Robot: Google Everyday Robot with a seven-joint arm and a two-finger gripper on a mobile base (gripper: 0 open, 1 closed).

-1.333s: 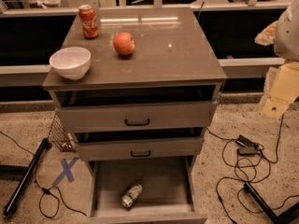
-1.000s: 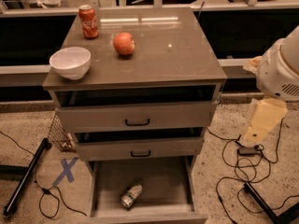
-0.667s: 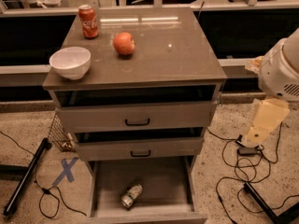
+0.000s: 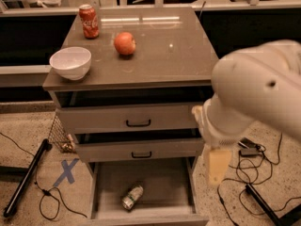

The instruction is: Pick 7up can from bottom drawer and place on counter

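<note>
Room shows around the small silver-white, green-banded 7up can (image 4: 132, 197), which lies on its side near the front edge of the deep grey bottom drawer (image 4: 162, 180), left of middle. The cream claw (image 4: 218, 166) hangs just outside the drawer's right edge, below the glossy grey-brown worktop (image 4: 164, 51); its spread I cannot tell.

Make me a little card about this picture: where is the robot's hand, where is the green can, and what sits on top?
gripper: hangs at the cabinet's right side, next to the lower drawers, not touching the can
7up can: lies on its side on the drawer floor
bottom drawer: pulled open, only the can inside
counter: holds a red cola can, a round red fruit and a white bowl
task so far: can not yet picked up
</note>
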